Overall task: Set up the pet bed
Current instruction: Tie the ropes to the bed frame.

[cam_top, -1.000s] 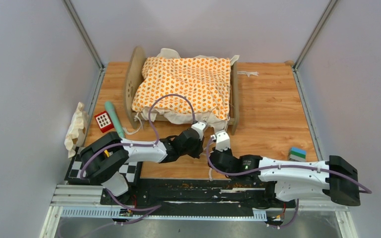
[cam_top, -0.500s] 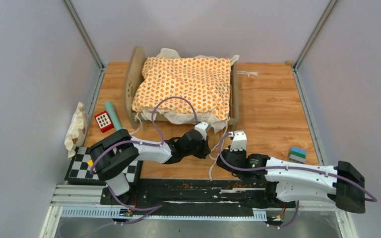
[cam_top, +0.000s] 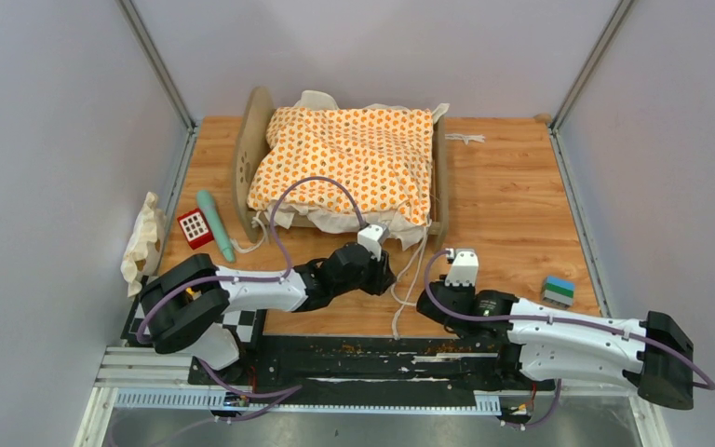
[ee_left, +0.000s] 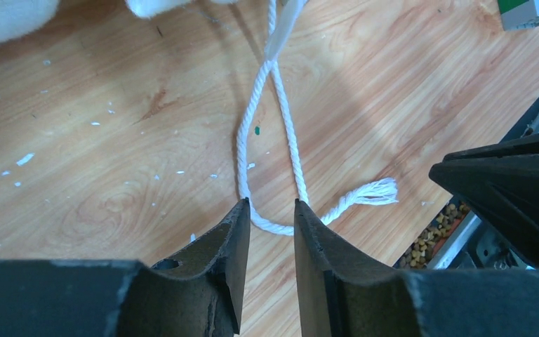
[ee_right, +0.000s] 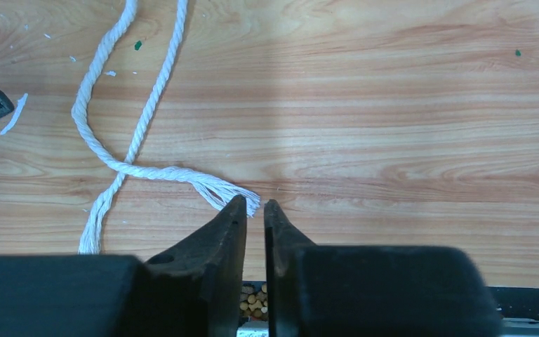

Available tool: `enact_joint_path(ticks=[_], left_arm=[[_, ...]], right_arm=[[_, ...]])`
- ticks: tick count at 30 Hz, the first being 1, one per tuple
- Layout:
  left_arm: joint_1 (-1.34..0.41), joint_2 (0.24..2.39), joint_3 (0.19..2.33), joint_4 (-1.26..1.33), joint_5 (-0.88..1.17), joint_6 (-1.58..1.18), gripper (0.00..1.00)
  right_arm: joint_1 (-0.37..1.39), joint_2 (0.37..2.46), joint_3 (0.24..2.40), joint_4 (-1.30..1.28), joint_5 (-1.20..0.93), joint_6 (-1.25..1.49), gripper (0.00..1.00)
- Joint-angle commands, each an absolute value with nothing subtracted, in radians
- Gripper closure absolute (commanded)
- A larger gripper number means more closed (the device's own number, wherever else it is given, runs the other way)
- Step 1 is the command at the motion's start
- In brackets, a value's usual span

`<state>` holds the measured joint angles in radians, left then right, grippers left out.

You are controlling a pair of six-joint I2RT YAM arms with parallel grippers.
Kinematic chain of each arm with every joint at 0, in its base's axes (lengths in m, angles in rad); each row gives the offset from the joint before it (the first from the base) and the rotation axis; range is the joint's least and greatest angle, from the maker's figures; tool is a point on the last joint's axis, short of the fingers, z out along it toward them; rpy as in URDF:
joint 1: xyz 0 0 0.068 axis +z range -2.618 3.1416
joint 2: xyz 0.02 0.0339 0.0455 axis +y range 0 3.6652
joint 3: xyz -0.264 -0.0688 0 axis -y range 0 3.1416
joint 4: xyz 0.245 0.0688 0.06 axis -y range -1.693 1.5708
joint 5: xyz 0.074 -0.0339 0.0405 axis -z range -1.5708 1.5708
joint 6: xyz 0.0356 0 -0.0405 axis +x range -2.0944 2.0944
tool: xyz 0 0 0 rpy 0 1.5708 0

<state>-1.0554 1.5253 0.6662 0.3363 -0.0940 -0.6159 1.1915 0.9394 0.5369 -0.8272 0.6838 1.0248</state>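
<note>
The pet bed (cam_top: 242, 166) stands at the far edge of the desk (cam_top: 512, 205), a little left of its middle. It is a pale wood frame with a rounded end board at the left side. An orange-printed cushion (cam_top: 354, 158), soft and rumpled with a cream border, drapes over the whole frame. From the cushion's near edge, white ties trail toward the arms. The overhead view takes in the rest: a crumpled cream cloth (cam_top: 142, 240) at the left edge, a red block (cam_top: 195, 227) faced with white squares, a smooth mint-green stick (cam_top: 215, 225) beside it, and a blue, green and white block (cam_top: 559, 290) near the right edge. The wrist views give the fine texture instead. The tie is a twisted white cord (ee_left: 285, 126) lying in a loop on the grainy, speckled wood, and it ends in a frayed tassel (ee_left: 375, 191). The left gripper (ee_left: 270, 207) has its dark wedge-shaped jaws spread a modest way, with the bottom of the loop passing under the tips and nothing pinched. The right gripper (ee_right: 255, 206) has its jaws parted by only a narrow slit with nothing in it. A frayed cord end (ee_right: 228, 191) lies just at its left fingertip. Brown pellets (ee_right: 253, 302) sit in the rail along the near edge.
</note>
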Motion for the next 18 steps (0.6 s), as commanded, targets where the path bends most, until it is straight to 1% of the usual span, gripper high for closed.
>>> enact_joint_path(ticks=[1,3,6,9,12,13,16,18], left_arm=[[-1.059,1.496,0.684,0.329,-0.148,-0.538,0.63],[-1.058,1.494,0.686,0.335,-0.155,-0.505,0.63],[-1.046,1.477,0.698,0.296,-0.174,-0.470,0.64],[-1.012,1.425,0.647,0.293,-0.179,-0.470,0.65],[-0.958,1.358,0.567,0.304,-0.170,-0.483,0.65],[-0.939,1.335,0.543,0.309,-0.161,-0.487,0.65],[-0.895,1.272,0.489,0.308,-0.142,-0.480,0.65],[-0.871,1.239,0.470,0.290,-0.132,-0.474,0.65]], right_arm=[[1.187,0.908,0.538,-0.817,0.697,1.020,0.79],[1.187,0.883,0.527,-0.745,0.663,0.953,0.78],[1.188,0.819,0.483,-0.565,0.540,0.771,0.76],[1.188,0.755,0.441,-0.420,0.408,0.646,0.73],[1.188,0.734,0.432,-0.341,0.314,0.558,0.72],[1.188,0.738,0.436,-0.322,0.294,0.530,0.70],[1.188,0.774,0.466,-0.261,0.218,0.410,0.60],[1.187,0.822,0.510,-0.244,0.158,0.281,0.54]])
